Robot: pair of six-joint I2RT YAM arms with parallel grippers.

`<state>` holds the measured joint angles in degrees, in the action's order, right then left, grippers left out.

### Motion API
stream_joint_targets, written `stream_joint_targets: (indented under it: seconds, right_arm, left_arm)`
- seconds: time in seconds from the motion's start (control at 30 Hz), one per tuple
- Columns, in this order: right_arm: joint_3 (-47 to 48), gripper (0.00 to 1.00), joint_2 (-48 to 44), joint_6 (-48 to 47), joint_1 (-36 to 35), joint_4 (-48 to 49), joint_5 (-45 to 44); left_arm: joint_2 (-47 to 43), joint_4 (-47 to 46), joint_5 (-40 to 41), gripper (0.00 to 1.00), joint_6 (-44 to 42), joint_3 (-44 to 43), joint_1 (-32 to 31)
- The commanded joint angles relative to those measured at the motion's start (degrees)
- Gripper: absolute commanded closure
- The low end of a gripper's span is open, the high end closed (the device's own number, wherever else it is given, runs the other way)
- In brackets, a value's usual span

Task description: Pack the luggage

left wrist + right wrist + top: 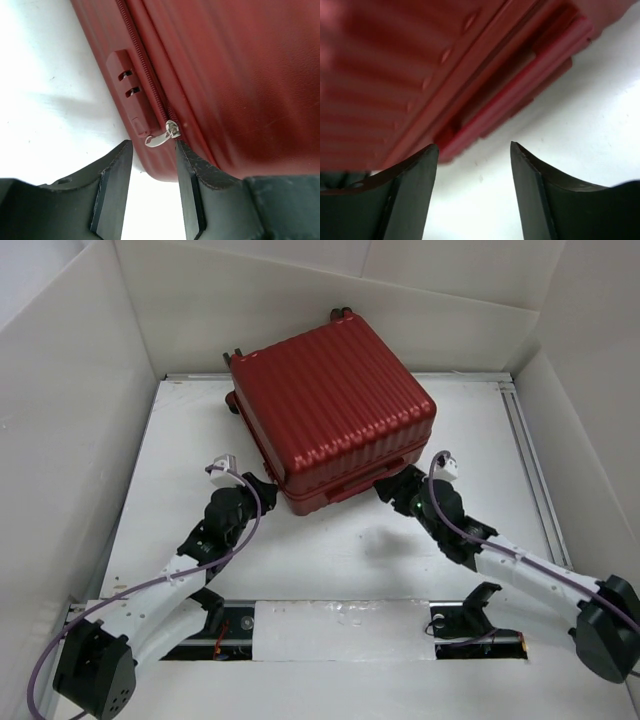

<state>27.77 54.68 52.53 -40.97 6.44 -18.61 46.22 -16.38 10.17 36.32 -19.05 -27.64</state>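
While left claw (153, 148), right claw (473, 149) gape empty — luggage (330, 410) shut, ribbed red hard shell.

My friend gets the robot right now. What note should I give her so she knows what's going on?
Left gripper: open, empty, its fingers either side of the silver zipper pull at the near left corner of the luggage.
Right gripper: open, empty, by the case's near right edge.
The luggage lies flat on the table, lid down.
Done: the case looks shut.
Left: probably pinch the pull and finish zipping. How far it is zipped is unclear.
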Motion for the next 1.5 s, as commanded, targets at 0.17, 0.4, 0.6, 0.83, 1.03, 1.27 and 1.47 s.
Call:
stream_joint_targets:
  seconds: [0.17, 0.4, 0.6, 0.83, 1.03, 1.27, 1.47]
  right_arm:
    - [1.14, 0.37, 13.07, 8.11, 8.44, 21.25, 5.86]
    - [1.42, 0.42, 20.3, 11.44, 10.56, 23.45, 7.1]
    - [3.07, 0.44, 26.61, 12.15, 11.09, 25.55, 7.62]
    - [3.7, 0.6, 32.25, 15.75, 12.23, 29.59, 9.47]
    - [-0.87, 1.0, 29.54, 16.29, 14.43, 31.09, 8.07]
    - [-9.04, 1.0, 12.86, 11.19, 18.99, 22.84, 5.52]
    - [-9.75, 1.0, 5.89, 4.95, 23.21, 16.34, 7.8]
  left_arm:
    - [-2.45, -3.66, -1.65, 0.64, -1.07, 1.12, 0.13]
    - [-2.45, -3.66, -3.23, 0.65, -1.59, 1.65, 0.13]
    - [-1.31, -4.36, -4.29, 0.68, -1.6, 1.65, 0.13]
    - [-1.3, -4.36, -4.29, 0.69, -1.6, 1.65, 0.13]
    - [-1.3, -4.36, -7.0, 0.66, -1.6, 1.65, 0.13]
    - [-5.96, -2.69, -12.54, 0.49, -3.7, 3.75, 0.13]
    - [-7.37, -7.25, -22.9, 0.49, -7.65, 8.05, 0.13]
